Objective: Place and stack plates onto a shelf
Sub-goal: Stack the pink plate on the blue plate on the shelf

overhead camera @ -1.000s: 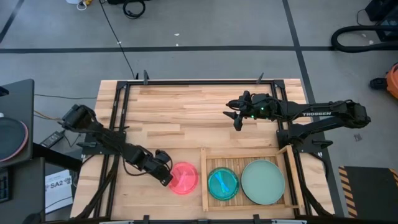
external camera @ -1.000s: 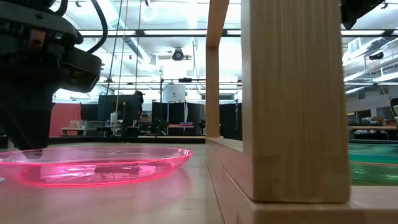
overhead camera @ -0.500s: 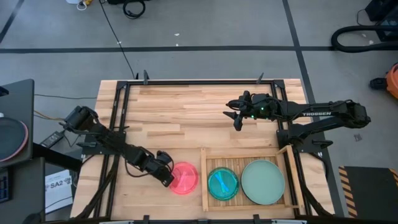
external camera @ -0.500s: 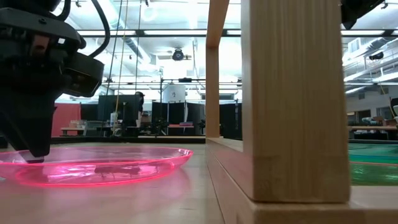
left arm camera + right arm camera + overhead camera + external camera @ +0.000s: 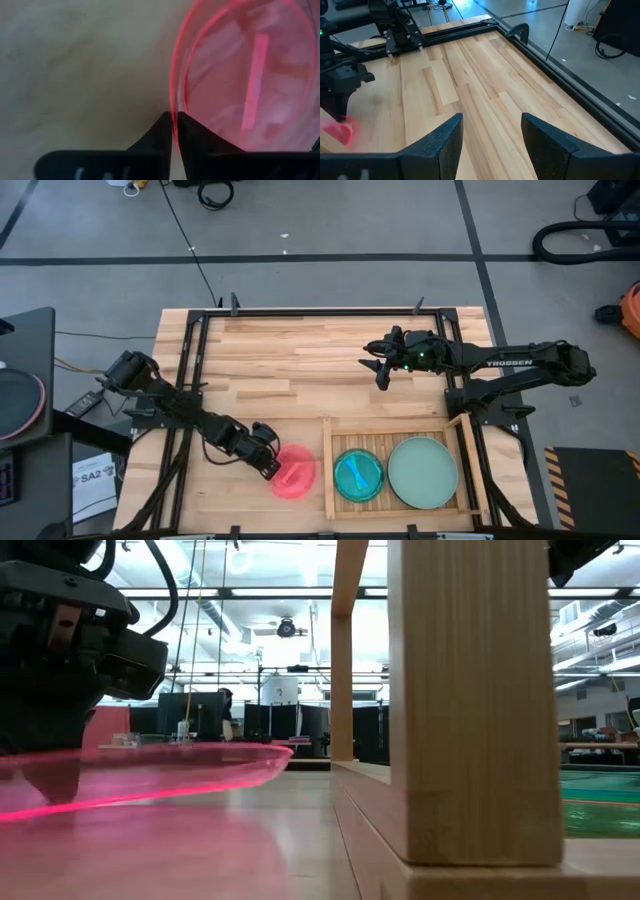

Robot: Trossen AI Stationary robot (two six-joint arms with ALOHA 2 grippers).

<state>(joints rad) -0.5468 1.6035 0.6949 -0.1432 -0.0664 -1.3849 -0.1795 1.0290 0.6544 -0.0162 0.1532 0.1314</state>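
Two plates are already home: the cyan plate (image 5: 358, 475) sits in the left half of the shelf (image 5: 396, 427), and the pale mint plate (image 5: 422, 471) fills the right half beside it, both lying flat inside the raised rim. The shelf itself sits at the near edge of the tabletop (image 5: 300, 360), toward the right-hand corner.

Now the pink plate (image 5: 294, 471) is in play, just outside the shelf's left rim, near the tabletop's front edge. The left gripper (image 5: 268, 466) is on its outer rim, and the left wrist view shows it plainly: the two dark fingers (image 5: 165, 131) are pinched almost together with the thin pink edge caught between them. From table height the plate looks tilted, its gripped side down by the wood and its far side tipped up, so I'd call this a grip just closing, not yet a lift.

The right gripper (image 5: 381, 370) hovers over the middle of the tabletop, well apart from the shelf, its fingers (image 5: 447, 140) part open and holding nothing.

So, by my reckoning, two plates placed and one in hand. What's left for this one: carry it over the rim and set it down, most likely stacked on the cyan plate. No other plates show on the tabletop.
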